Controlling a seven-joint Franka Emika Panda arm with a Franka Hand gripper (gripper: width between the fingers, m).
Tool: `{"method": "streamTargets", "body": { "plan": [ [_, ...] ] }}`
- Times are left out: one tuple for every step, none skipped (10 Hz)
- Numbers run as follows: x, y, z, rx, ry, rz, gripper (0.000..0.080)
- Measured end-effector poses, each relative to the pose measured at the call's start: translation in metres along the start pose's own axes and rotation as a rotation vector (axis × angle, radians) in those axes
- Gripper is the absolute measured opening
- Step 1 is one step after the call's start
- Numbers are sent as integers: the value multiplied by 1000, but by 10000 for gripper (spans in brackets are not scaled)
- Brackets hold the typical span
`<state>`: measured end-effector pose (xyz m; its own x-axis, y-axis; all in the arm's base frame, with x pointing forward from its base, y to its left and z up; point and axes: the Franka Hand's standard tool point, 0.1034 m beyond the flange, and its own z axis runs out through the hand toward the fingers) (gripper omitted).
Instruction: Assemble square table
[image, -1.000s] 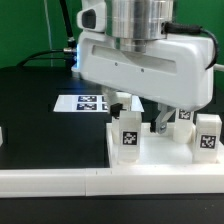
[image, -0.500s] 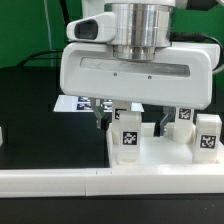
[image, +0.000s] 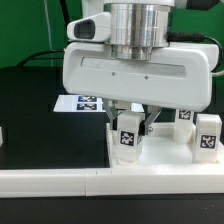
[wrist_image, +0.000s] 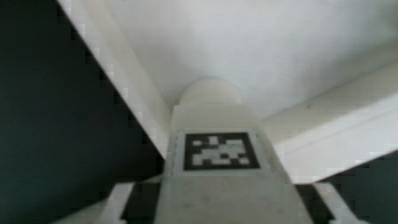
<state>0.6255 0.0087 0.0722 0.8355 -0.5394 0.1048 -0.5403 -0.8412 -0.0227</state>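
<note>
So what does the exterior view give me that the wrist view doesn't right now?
Only the exterior view shows the gripper's body, the marker board behind it, two more leg blocks on the exterior view's right, and the white border wall in front. Only the wrist view shows the top of the near leg block close up, centred between the fingers; whether they press on it is unclear. Both show that leg block, its tag and the black table.

No legible text, brand or number; only black-and-white marker tags on the leg blocks (image: 128, 135) and the marker board (image: 85, 101).
</note>
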Motion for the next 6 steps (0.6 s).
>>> {"method": "streamTargets", "body": {
  "plan": [
    [0,0,0,1,-1,64,287],
    [1,2,0,7,-4,192,287],
    [3,6,1,15,-10,322,287],
    [3,8,2,36,-26,476,287],
    [3,10,2,62,-50,666,287],
    [2,9,2,78,-75,838,287]
  ]
}}
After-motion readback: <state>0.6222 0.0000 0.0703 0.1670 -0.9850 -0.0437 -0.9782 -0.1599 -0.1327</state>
